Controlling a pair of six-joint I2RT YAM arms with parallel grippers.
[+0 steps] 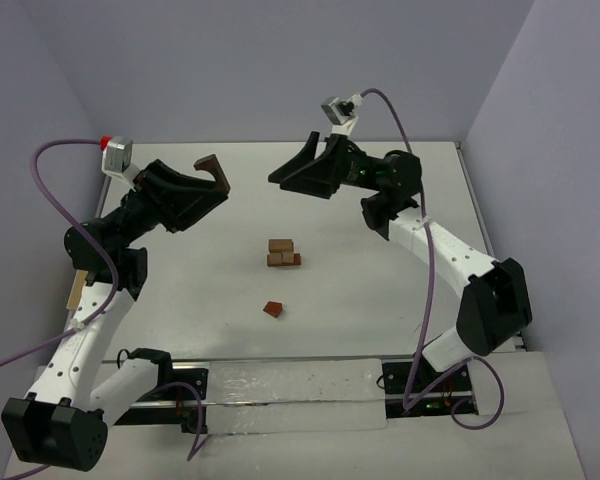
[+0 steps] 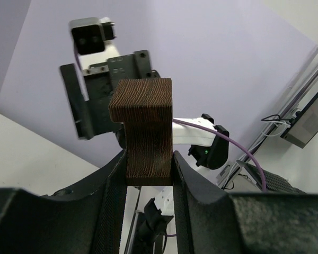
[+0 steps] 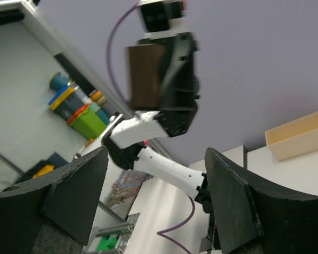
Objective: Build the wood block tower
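Observation:
My left gripper [image 1: 216, 186] is raised above the table's left back and is shut on a dark brown notched wooden block [image 1: 211, 167]. In the left wrist view this block [image 2: 146, 132] stands upright, pinched between both fingers [image 2: 111, 190]. Facing it from the right, my right gripper [image 1: 292, 165] hangs in the air, open, with nothing between its jaws [image 3: 156, 169]; its camera sees the held block [image 3: 145, 76]. On the table sits a small stack of reddish-brown blocks [image 1: 282, 253]. Nearer the front lies a single reddish wedge [image 1: 272, 309].
A pale wooden tray [image 3: 299, 135] shows at the right of the right wrist view. A clear plastic sheet [image 1: 290, 385] lies along the near edge between the arm bases. Walls close the table at the back and sides.

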